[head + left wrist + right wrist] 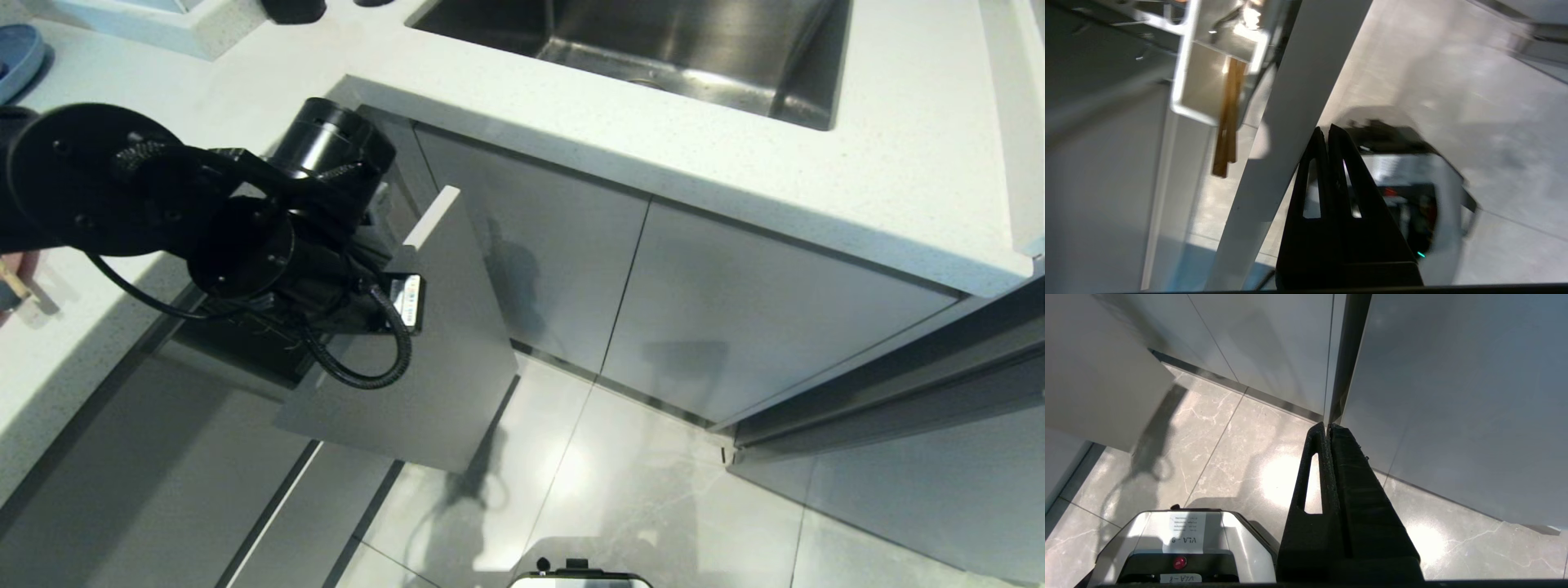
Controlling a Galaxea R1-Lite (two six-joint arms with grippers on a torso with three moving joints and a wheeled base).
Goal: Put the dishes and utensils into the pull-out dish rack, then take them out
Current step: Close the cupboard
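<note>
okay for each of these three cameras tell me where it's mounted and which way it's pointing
Head: up high, facing down at the counter, sink and pulled-out dish rack front; left arm shows.
Left wrist: behind the shut left pincer, beside the rack front's edge; chopsticks beyond.
Right wrist: behind the shut right pincer, facing floor and cabinets.
Both wrists share the robot's base.

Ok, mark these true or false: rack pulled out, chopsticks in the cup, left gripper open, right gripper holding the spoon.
1. The pull-out dish rack stands partly pulled out from the cabinet. True.
2. The chopsticks show through the white utensil cup. True.
3. The left gripper is open. False: its fingers are pressed together, holding nothing.
4. The right gripper holds the spoon. False: it is shut and empty, above the floor.
</note>
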